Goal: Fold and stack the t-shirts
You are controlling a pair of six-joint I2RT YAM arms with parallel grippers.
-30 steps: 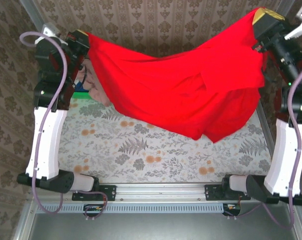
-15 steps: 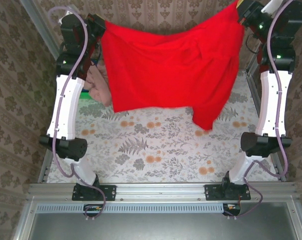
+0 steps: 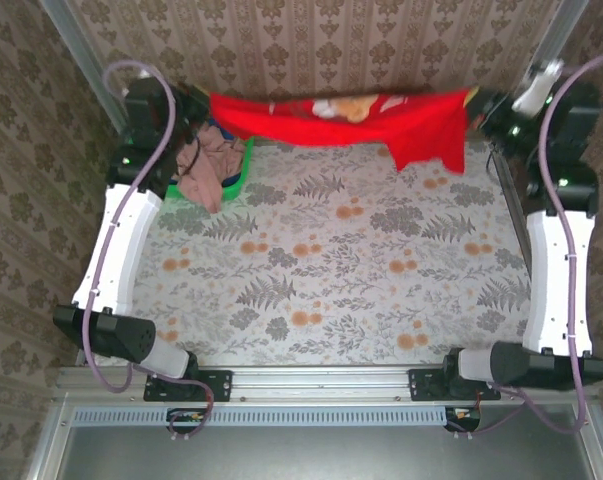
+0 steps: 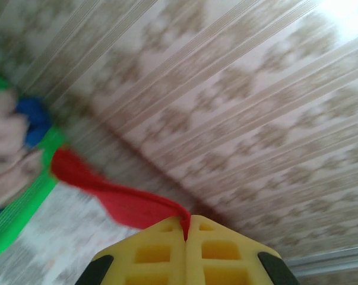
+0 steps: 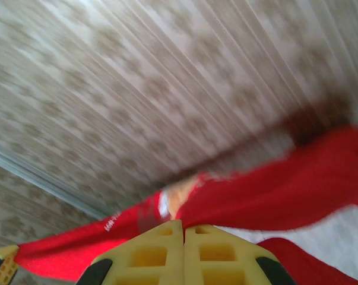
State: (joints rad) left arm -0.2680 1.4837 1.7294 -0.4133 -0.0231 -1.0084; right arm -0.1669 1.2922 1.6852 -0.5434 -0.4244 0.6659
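The bright red t-shirt (image 3: 341,118) is stretched in a band along the far edge of the table, its bear print facing up, one corner hanging at the right (image 3: 426,145). My left gripper (image 3: 206,103) holds its left end; in the left wrist view the yellow fingers (image 4: 161,252) are shut with red cloth (image 4: 119,199) pinched in the seam. My right gripper (image 3: 474,103) holds the right end, and its fingers (image 5: 214,255) are shut against the red t-shirt (image 5: 285,190). A dusty pink t-shirt (image 3: 206,165) and a blue one (image 3: 219,133) lie in the green basket (image 3: 243,170).
The green basket stands at the far left corner, under my left arm (image 3: 121,240), with pink cloth spilling over its near rim. The floral tablecloth (image 3: 321,270) covers the table. Patterned walls close in on the far side, and metal rails (image 3: 521,230) run along the sides.
Both arms have swung down and away from the camera to the table's far edge. The red t-shirt, held high and hanging wide before, is now pulled into a low narrow band.
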